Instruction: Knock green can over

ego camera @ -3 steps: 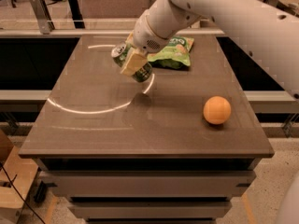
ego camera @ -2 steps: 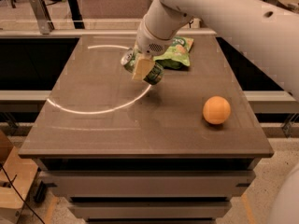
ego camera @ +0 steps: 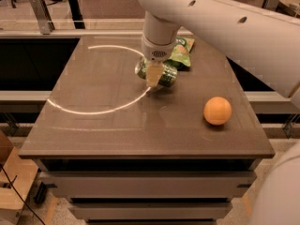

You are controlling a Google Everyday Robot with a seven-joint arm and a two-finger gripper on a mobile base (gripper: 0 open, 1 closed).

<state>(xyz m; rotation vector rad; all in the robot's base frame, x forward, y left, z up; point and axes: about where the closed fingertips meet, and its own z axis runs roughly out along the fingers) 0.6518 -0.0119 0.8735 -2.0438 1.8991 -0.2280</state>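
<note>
camera view shows the gripper at upper centre, against the green can, which looks tipped beside the snack bag. whether the gripper clamps it cannot be told. the can is likely light, stiff and slick, so a push high on its side suits.

The gripper is hanging right in front of the green can, which is tilted between the fingers, just above the table. A green snack bag is sitting just behind it, and an orange is resting well apart near the right edge.
</note>
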